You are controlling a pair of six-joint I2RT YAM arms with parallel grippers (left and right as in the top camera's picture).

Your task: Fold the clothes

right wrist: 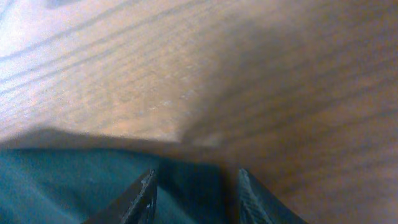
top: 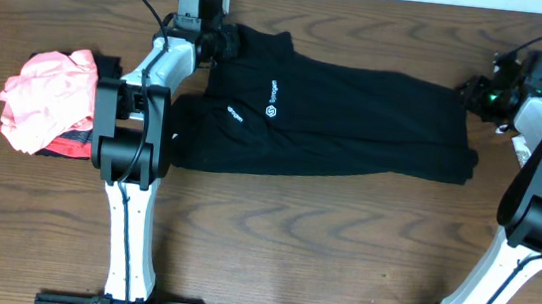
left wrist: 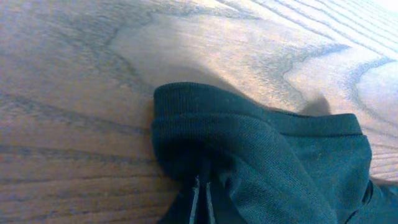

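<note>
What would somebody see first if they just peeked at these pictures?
The big black garment with small white logos, spread across the middle of the table. The left gripper pinches one corner shut while the right gripper straddles the opposite edge, jaws apart. A crumpled coral-pink garment lies at the table's left end.

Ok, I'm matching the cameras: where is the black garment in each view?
Overhead: black garment spread across the upper centre.
Left wrist: black garment lower right, pinched in the left gripper.
Right wrist: black garment bottom left, inside the open right gripper.
Shared landmark: wood-grain table.
</note>
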